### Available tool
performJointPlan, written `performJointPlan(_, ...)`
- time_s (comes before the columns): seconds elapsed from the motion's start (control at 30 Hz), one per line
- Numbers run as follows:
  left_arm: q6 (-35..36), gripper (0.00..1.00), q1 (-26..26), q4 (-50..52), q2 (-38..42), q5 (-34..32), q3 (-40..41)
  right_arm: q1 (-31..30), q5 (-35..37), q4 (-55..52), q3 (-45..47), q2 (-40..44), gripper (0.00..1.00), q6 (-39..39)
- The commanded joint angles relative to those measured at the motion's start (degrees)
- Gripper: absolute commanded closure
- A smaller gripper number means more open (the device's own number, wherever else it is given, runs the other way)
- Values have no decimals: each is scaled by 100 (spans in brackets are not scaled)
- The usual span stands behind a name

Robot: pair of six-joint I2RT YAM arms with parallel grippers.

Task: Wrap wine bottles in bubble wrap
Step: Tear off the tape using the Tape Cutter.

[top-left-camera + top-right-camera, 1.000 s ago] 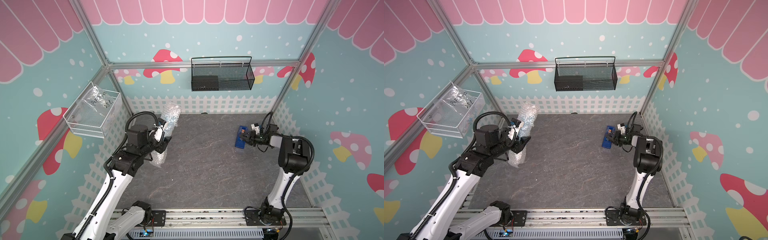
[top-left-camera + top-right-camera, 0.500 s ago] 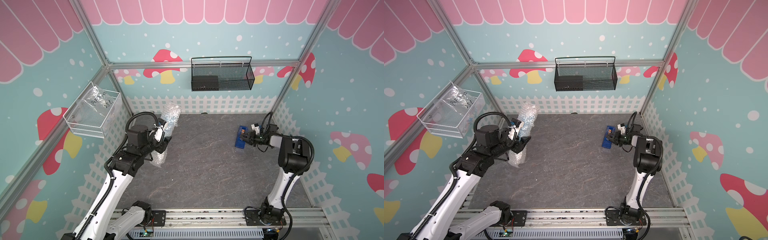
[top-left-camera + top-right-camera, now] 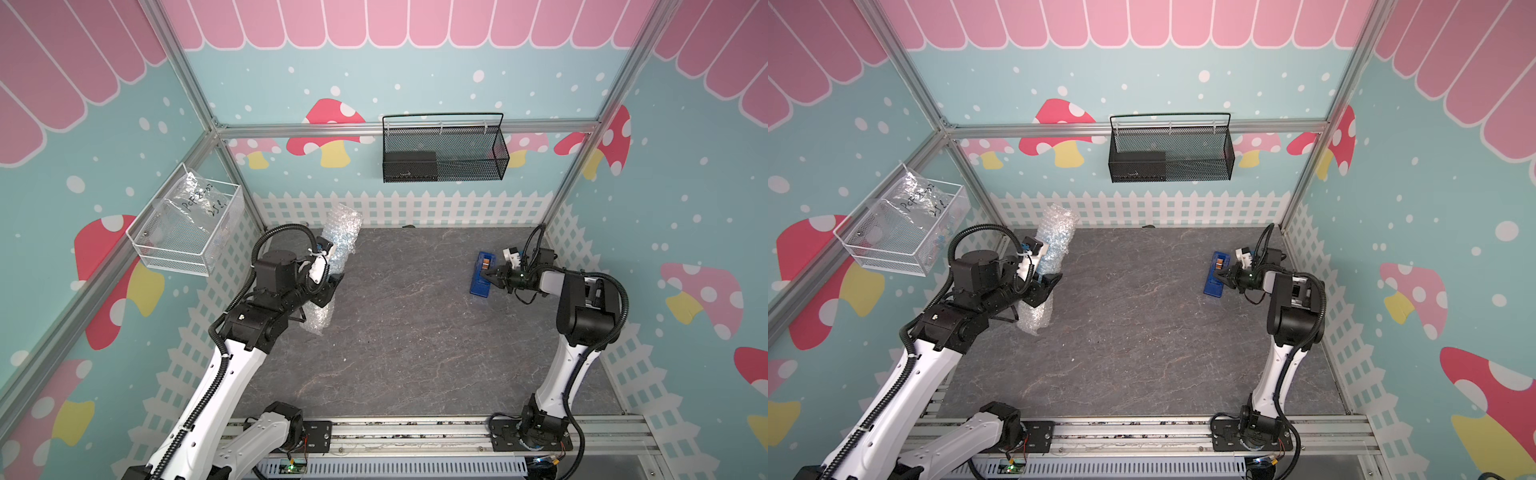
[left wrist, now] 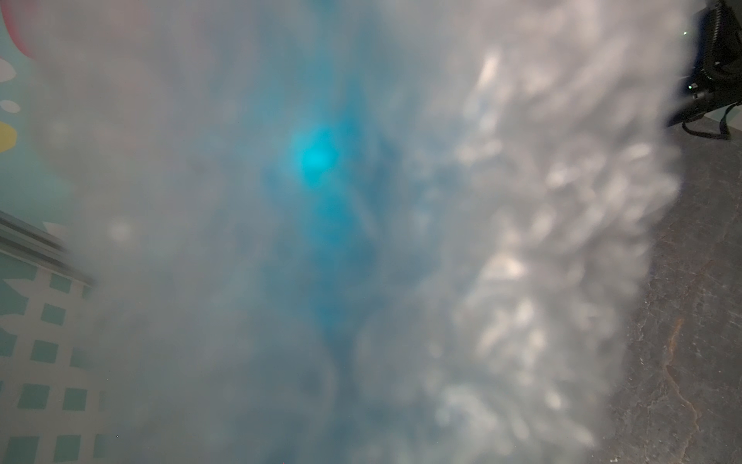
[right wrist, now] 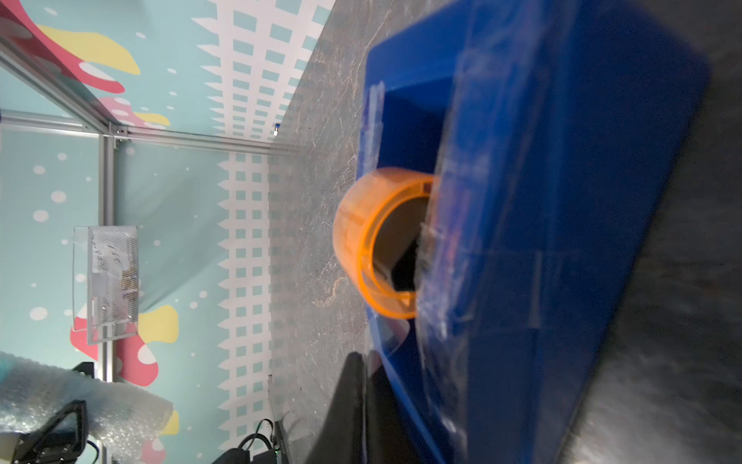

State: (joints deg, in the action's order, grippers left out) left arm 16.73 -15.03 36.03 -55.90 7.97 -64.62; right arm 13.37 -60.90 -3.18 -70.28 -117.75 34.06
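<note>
The left end effector (image 3: 329, 284) is clamping, jaws part-way closed, around the middle of a rolled sheet of clear, whitish small-bubble bubble wrap (image 3: 344, 224). It is holding the roll tilted near the left rear corner of the dark grey stone-patterned counter (image 3: 415, 332). I cannot tell whether the roll's lower end is touching the counter. In the left wrist view, the small clear bottle of bright blue liquid (image 4: 317, 168) is glowing blue through the layers, so it is sitting inside the roll at the grip. The wrapping itself looks largely done, with the sheet going round the bottle and both ends sticking out past it.

The right end effector (image 3: 490, 276) is nearly closed and still closing at the edge of the blue boxy tape dispenser (image 3: 478, 286), well apart from the roll on the far right of the counter. The right wrist view is showing the dispenser's orange tape roll (image 5: 357, 241) close up, but whether a strip is pinched between the jaws is not visible. Judging from this, the sealing is what is left: tape is not yet showing anywhere on the wrap.
</note>
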Motion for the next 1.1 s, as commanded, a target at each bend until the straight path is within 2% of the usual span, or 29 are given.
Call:
performJointPlan(0.0,-28,100,42,-668,193,106,-70,-36,-61,2,-154,71,99,-32)
performJointPlan(0.17,-38,100,44,-667,194,102,-95,-36,-58,-521,-660,-59,100,-322)
performJointPlan(0.4,-59,100,42,-643,195,80,-104,-35,185,-2312,-2075,-543,100,-1378)
performJointPlan(0.6,-91,100,44,-631,152,104,-164,-26,453,-3092,-2555,-744,100,-1902)
performJointPlan(0.77,-135,100,44,-663,102,155,-185,-18,473,-3167,-2761,-782,100,-1950)
performJointPlan(1.07,-209,100,44,-674,106,130,-211,-27,424,-3986,-4805,-1447,100,-1954)
